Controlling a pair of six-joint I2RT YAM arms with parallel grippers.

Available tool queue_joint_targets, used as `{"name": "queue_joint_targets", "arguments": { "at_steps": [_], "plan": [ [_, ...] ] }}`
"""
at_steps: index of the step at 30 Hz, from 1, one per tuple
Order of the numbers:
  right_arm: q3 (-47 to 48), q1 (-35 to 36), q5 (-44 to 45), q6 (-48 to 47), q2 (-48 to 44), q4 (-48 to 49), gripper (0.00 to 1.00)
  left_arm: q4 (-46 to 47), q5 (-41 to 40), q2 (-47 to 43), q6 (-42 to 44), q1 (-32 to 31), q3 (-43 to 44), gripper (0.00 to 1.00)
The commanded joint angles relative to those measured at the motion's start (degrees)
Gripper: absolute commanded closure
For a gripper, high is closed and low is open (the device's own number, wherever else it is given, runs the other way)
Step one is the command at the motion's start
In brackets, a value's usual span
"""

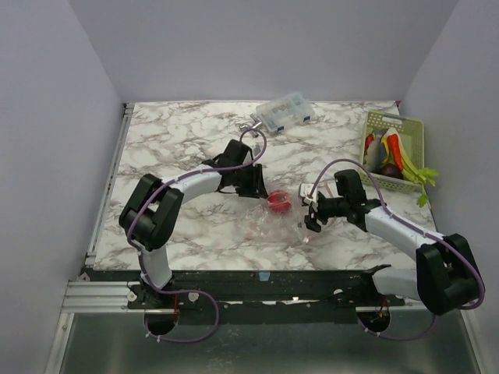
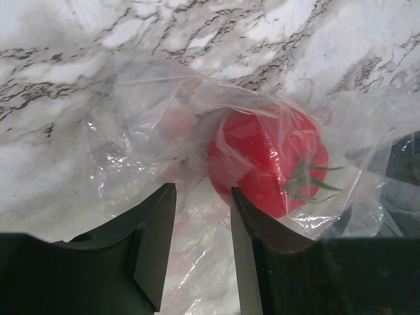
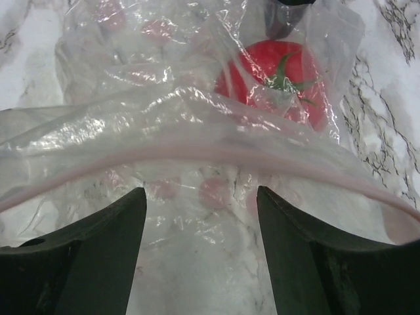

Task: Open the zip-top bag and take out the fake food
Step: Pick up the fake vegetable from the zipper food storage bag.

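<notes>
Fingers (image 2: 154, 243) of your left gripper (image 2: 201, 197) stand half open astride film of the zip-top bag (image 2: 131, 131), gripping nothing, just left of the red fake food (image 2: 266, 161). Close on film only. Your right gripper (image 3: 200, 193), wide and empty, takes the pink zipper strip (image 3: 197, 152).

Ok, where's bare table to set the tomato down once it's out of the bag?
The far-left corner, between the table edge and the left arm, is bare; so is the stretch between the box and basket. The centre is crowded: bag, tomato, left end effector, right end effector.
</notes>
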Motion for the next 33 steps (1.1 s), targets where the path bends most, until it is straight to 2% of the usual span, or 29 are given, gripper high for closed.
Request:
{"name": "queue_joint_targets", "arguments": {
  "at_steps": [1, 5, 23, 33],
  "plan": [
    [1.4, 0.6, 4.0, 4.1, 1.6, 5.0, 0.25, -1.5, -0.1, 2.1, 1.0, -1.2, 2.8, 0.61],
    [1.7, 0.7, 6.3, 7.4, 3.0, 7.9, 0.20, -1.4, -0.1, 3.2, 1.1, -1.9, 3.2, 0.62],
    [6.4, 1.7, 8.9, 12.0, 12.7, 12.2, 0.16, -2.0, 0.8, 7.1, 0.3, -4.0, 6.7, 0.64],
    [6.0, 1.7, 10.9, 12.2, 14.0, 13.7, 0.13, 0.5, -2.2, -2.6, 1.5, -2.9, 0.4, 0.61]
  ]
}}
